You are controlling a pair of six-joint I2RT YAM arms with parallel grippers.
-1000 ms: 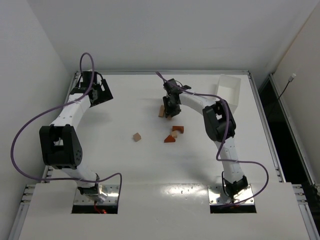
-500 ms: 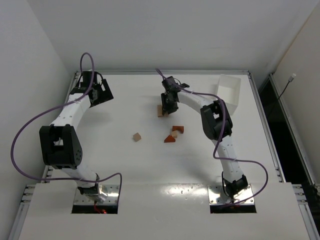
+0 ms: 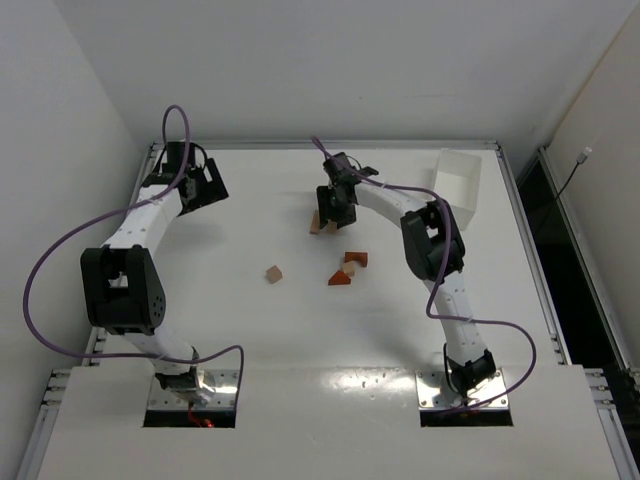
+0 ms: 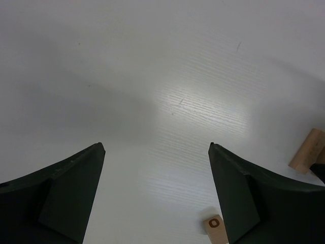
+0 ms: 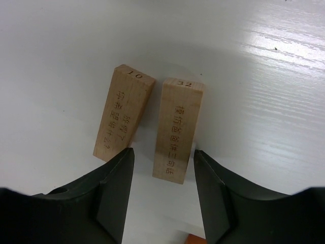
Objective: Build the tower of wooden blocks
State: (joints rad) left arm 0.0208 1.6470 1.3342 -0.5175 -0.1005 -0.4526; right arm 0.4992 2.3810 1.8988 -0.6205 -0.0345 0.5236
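Observation:
Two light tan rectangular blocks lie flat side by side, one marked 10 [image 5: 123, 119] and one marked 32 [image 5: 177, 129]; block 10 is angled slightly away. My right gripper [image 5: 163, 162] is open just over their near ends, with the end of block 32 between the fingertips and not touched. From above, these blocks [image 3: 318, 222] sit beside the right gripper [image 3: 335, 205]. A small tan cube [image 3: 273, 273], a reddish wedge [image 3: 340, 278] and a reddish-brown block [image 3: 356, 259] lie loose. No stack stands. My left gripper [image 3: 200, 185] is open and empty at the far left.
A white tray [image 3: 457, 183] stands at the far right. The left wrist view shows bare table between the left gripper [image 4: 156, 147] jaws, a small tan block marked 0 [image 4: 215, 227] and a tan block end [image 4: 307, 151] at the right edge.
My right gripper has shifted a little left and farther back, and the two tan blocks have slid slightly left. The left arm has not moved.

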